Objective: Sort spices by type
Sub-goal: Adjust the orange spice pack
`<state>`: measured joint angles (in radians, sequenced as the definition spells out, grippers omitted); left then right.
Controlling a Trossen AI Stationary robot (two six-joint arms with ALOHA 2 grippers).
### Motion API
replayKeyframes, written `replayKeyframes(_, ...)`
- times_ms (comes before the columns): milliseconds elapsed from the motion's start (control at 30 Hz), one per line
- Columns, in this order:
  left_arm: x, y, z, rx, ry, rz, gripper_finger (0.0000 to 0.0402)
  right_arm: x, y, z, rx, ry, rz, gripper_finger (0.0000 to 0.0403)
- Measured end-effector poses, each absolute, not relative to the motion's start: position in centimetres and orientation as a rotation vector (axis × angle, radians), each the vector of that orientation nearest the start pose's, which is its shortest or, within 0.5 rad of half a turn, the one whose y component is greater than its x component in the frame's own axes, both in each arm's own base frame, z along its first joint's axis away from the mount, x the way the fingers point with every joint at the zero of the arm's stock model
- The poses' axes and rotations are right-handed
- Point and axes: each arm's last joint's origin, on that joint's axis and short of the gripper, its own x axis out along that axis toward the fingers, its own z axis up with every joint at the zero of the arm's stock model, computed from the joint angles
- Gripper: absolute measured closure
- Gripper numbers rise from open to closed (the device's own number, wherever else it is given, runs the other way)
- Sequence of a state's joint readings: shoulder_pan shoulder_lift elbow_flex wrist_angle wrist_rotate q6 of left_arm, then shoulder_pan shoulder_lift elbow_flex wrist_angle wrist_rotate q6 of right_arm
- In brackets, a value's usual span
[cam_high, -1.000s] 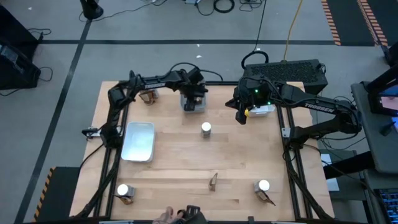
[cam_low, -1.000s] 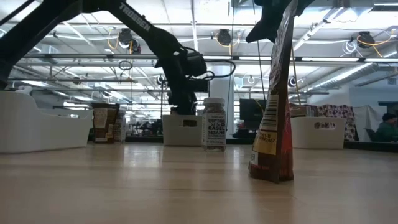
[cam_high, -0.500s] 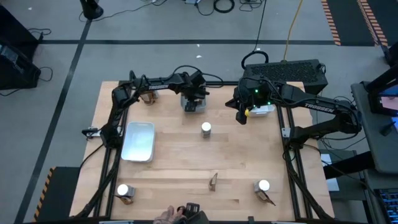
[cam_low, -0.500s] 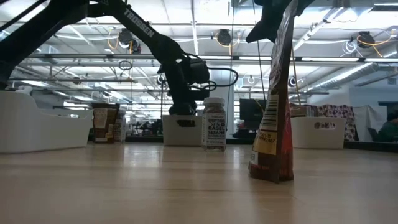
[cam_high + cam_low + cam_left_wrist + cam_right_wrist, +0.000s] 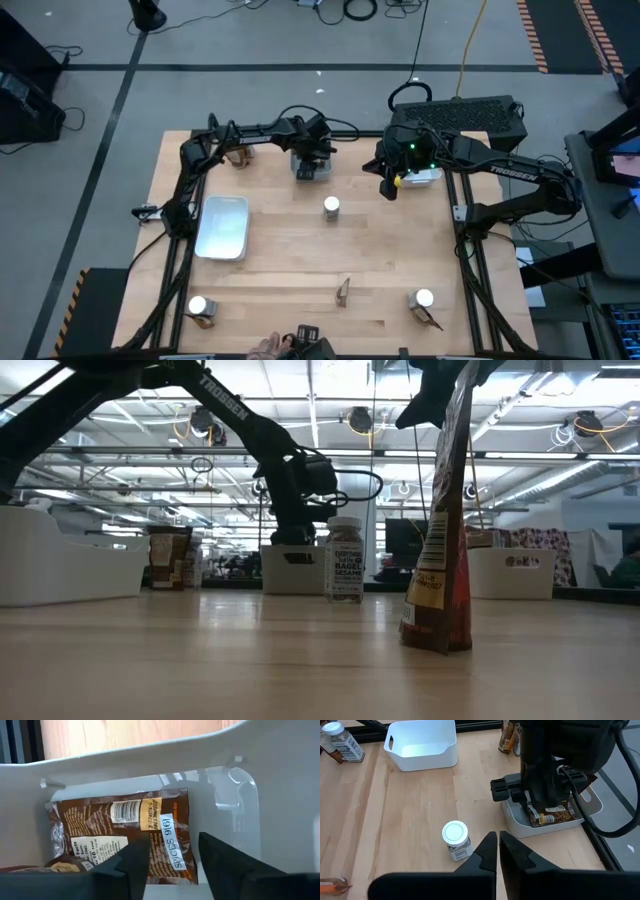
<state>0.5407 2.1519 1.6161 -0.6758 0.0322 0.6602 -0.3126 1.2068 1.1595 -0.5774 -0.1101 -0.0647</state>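
**Left gripper hangs over a packet in the far tray**

A flat dark-brown packet (image 5: 122, 840) lies inside a small white tray (image 5: 311, 170) at the far edge of the worktop (image 5: 290, 260). The left gripper (image 5: 170, 852) hangs directly above it, its fingers (image 5: 132, 862) parted with the packet's label showing in the gap between them; they hold nothing.

The other spices are spread around the worktop. A white-capped jar (image 5: 331, 207) stands upright near the middle, just in front of that tray. Another white-capped jar (image 5: 198, 306) sits at the near left corner, and a third (image 5: 424, 298) at the near right corner beside a dark packet (image 5: 430, 318). One packet (image 5: 343, 291) stands on edge at the near middle. More brown packets (image 5: 237, 154) stand at the far left corner.

A larger white tray (image 5: 223, 226) rests on the left side of the worktop, well apart from the smaller one.

The right gripper (image 5: 388, 188) hangs over the far right of the worktop, near another white tray (image 5: 424, 176), with its fingers (image 5: 485, 851) pressed together and empty.
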Motion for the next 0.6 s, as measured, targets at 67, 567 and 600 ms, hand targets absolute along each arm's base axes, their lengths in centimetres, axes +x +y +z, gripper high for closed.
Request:
replayKeyframes(67, 37.79, 22.58, 15.98, 0.226, 1.251, 0.04, 0.0251, 24.06, -7.44, 34.21, 0.069, 0.617, -0.176, 0.0403)
replayKeyframes(567, 37.77, 22.63, 15.88, 0.22, 1.246, 0.034, 0.0383, 24.06, -7.44, 34.21, 0.086, 0.616, -0.181, 0.0403)
replayKeyframes(600, 37.76, 22.63, 15.86, 0.218, 1.245, 0.032, 0.0391, 24.06, -7.44, 34.21, 0.086, 0.616, -0.182, 0.0403)
